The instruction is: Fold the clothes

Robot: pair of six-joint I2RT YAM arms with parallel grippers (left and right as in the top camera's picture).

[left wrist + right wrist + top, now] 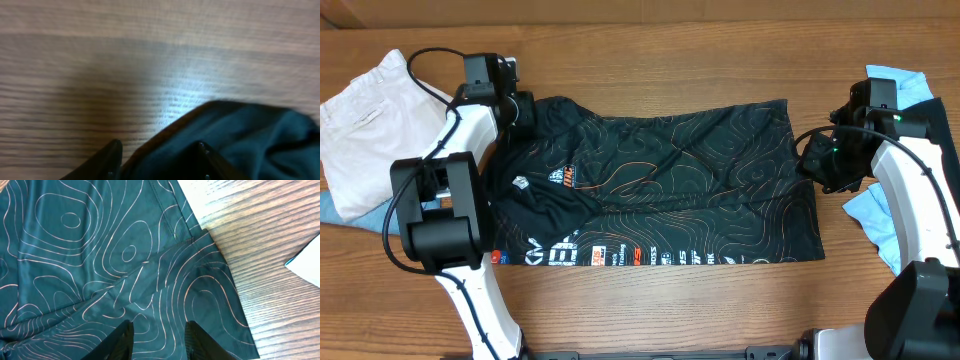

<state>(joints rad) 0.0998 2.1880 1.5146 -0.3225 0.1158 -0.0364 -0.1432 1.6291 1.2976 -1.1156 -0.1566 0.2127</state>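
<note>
Jersey [660,190] spread between both hands, left hand [523,112] pinching collar edge, right hand [814,160] hovering over hem.

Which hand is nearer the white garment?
Left. The left hand sits at the jersey's top-left corner, beside the white garment; the right hand is across at the jersey's opposite edge.

Black jersey [670,185] with orange contour lines; white garment [365,120]; brown woodgrain table [650,50]

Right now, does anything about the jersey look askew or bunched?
Yes. The jersey lies mostly flat, but a diagonal fold ridge crosses its right end, and the upper-left part is bunched at the left pincer.
</note>
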